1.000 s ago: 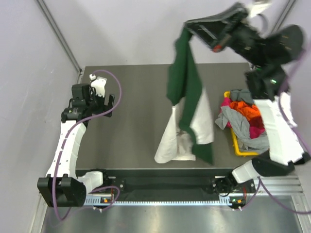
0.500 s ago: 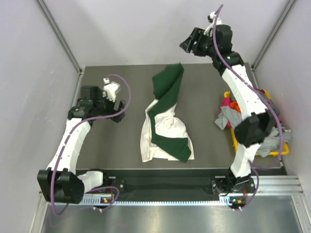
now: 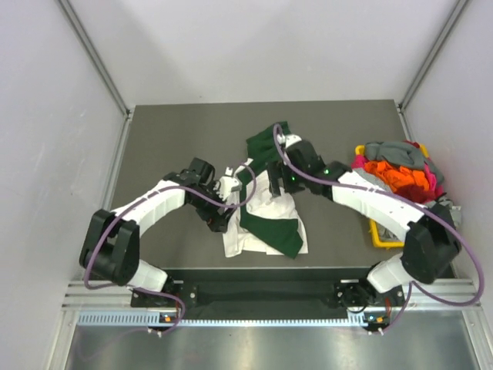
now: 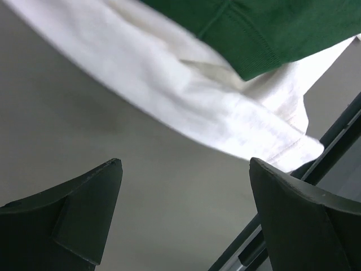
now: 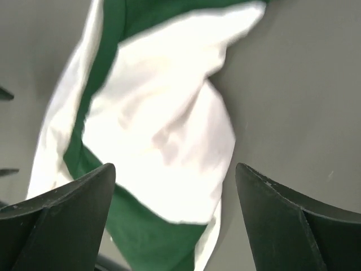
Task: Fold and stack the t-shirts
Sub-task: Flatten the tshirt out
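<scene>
Currently the white-and-green t-shirt (image 3: 266, 210) lies in a heap, with nothing gripping it.
I see it in the middle of the table (image 3: 169, 131), a little toward 6 o'clock. My left tool (image 3: 219, 214) sits low at the shirt's 9 o'clock edge, jaws spread wide with only bare table between them. My right tool (image 3: 278, 183) hovers over its 3 o'clock side, equally wide and holding nothing. The other t-shirts (image 3: 393, 171), grey, orange and pink, are piled in the yellow bin (image 3: 375, 230) at 3 o'clock.
</scene>
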`<state>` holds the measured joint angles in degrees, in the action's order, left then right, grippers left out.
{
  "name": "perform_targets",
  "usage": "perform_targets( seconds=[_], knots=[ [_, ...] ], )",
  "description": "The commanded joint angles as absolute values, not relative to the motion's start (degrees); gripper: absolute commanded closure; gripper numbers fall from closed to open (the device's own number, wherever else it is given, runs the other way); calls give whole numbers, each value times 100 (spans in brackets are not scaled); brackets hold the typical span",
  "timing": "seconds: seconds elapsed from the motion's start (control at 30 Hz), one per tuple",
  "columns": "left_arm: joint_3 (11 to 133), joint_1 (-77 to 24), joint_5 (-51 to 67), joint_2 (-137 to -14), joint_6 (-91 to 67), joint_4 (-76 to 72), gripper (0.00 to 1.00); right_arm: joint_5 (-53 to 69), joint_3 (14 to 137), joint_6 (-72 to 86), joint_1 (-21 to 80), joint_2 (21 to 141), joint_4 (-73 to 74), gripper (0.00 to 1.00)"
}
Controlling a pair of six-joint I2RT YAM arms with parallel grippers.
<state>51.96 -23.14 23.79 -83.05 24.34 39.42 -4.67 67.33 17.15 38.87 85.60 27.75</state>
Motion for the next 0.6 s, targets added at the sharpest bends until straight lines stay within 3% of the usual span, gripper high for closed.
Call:
perform_targets(
  seconds=[0.0, 0.1, 0.2, 0.27, 0.3, 0.33, 0.37, 0.4, 0.47, 0.57],
  knots=[
    [5063, -2688, 2620, -8551, 2426, 3509, 1, -765, 6040, 2318, 4016, 8279, 2303, 13],
    [5062, -2926, 2575, -8946, 2277, 3244, 1, -712, 5529, 2557, 4253, 8393, 2206, 14],
    [5097, -3093, 2531, -9210, 2198, 3085, 5, -449, 5204, 2733, 4368, 8446, 1943, 22],
    [5141, -3137, 2540, -9403, 2197, 3050, 22, -247, 5002, 2777, 4377, 8472, 1619, 33],
    [5176, -3138, 2540, -9448, 2180, 3076, 39, -116, 4957, 2821, 4377, 8516, 1548, 39],
    [5229, -3138, 2453, -9535, 2188, 3198, 59, -97, 4870, 2839, 4386, 8543, 1442, 57],
    [5273, -3112, 2435, -9562, 2206, 3251, 70, -97, 4826, 2856, 4377, 8569, 1407, 68],
    [5273, -3103, 2269, -9580, 2163, 3261, 100, -114, 4729, 2883, 4368, 8604, 1328, 78],
    [5204, -2989, 1900, -9475, 2127, 3156, 100, -219, 4667, 2909, 4307, 8596, 1353, 100],
    [5246, -2456, 1354, -9282, 2048, 2927, 100, -447, 4544, 2918, 4149, 8377, 1389, 100]
  ],
)
